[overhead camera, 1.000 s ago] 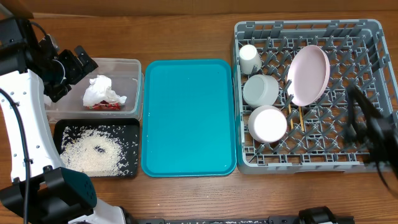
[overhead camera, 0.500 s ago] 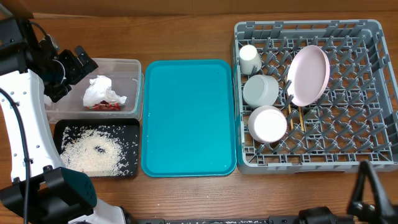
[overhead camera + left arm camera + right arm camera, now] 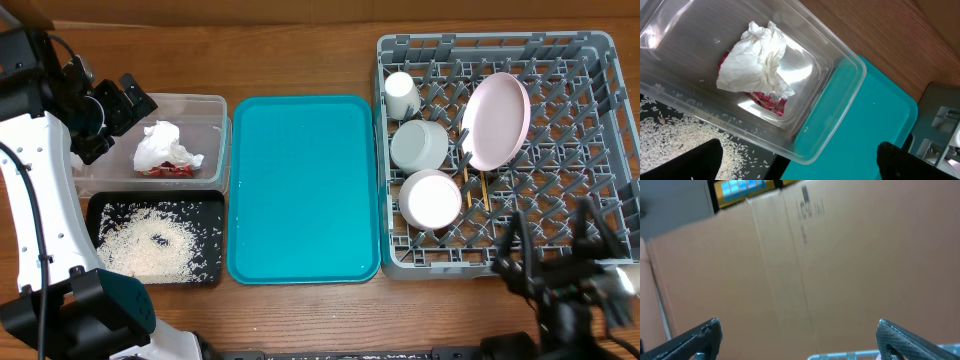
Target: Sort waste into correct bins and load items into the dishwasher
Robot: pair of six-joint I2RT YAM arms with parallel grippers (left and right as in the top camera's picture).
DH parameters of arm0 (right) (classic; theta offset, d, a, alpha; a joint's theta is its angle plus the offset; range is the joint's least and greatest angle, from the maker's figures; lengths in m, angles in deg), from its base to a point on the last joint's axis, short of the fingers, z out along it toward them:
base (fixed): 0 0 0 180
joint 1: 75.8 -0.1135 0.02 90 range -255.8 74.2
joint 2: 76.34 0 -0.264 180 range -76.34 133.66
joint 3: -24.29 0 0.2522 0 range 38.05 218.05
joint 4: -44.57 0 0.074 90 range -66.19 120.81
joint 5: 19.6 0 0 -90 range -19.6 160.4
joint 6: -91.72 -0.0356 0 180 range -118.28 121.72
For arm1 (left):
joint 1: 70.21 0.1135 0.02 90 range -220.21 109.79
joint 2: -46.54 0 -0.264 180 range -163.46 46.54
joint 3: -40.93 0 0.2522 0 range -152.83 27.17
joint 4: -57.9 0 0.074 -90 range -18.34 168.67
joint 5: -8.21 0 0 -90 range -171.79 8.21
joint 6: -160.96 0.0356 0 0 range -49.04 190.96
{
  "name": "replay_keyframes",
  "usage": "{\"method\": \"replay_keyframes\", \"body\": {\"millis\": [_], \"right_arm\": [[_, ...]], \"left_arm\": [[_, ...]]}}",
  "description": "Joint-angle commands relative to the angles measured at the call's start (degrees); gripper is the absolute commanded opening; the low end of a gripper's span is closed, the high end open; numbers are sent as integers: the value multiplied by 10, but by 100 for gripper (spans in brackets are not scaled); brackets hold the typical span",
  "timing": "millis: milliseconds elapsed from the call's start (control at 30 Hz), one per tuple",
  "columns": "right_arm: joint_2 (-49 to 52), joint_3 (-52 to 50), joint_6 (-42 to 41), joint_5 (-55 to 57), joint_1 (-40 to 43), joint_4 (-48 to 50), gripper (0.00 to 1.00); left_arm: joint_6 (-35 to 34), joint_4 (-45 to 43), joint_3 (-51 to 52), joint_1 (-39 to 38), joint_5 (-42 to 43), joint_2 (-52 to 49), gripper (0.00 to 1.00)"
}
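The crumpled napkin [image 3: 162, 145] and red sauce packet [image 3: 168, 170] lie in the clear tub [image 3: 208, 108]; they also show in the left wrist view, napkin [image 3: 757, 59] over packet [image 3: 769, 99]. Rice [image 3: 150, 243] fills the black tray [image 3: 215, 202]. The grey dish rack [image 3: 590, 120] holds the cup [image 3: 402, 95], bowl [image 3: 419, 144], small plate [image 3: 430, 198], pinkish plate [image 3: 495, 120] and chopsticks [image 3: 484, 188]. My left gripper [image 3: 128, 100] is open and empty at the tub's left end. My right gripper [image 3: 555, 255] is open and empty by the rack's front edge, pointing up.
The teal serving tray [image 3: 303, 188] lies between the bins and the rack, with nothing on it. A brown cardboard box [image 3: 805, 265] fills the right wrist view. The wooden table edge runs along the front.
The right arm swung from the rack's right side down past the front edge and now sits at the rack's front right. The left arm has not moved.
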Motion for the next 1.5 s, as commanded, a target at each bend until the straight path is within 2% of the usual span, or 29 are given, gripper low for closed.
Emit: {"method": "replay_keyframes", "body": {"millis": [0, 167, 333, 767, 1467], "right_arm": [[-6, -82, -1, 3, 2, 63, 100], [-6, -192, -6, 3, 2, 147, 100], [-6, -233, -19, 3, 2, 139, 100], [-6, -233, -19, 7, 2, -14, 100], [-6, -233, -19, 7, 2, -12, 100]], "left_arm": [[-6, -1, -10, -2, -1, 7, 100], [-6, -1, -10, -2, -1, 7, 100], [-6, -1, -10, -2, -1, 7, 100], [-6, -1, -10, -2, -1, 7, 100], [-6, -1, -10, -2, -1, 7, 100]]}}
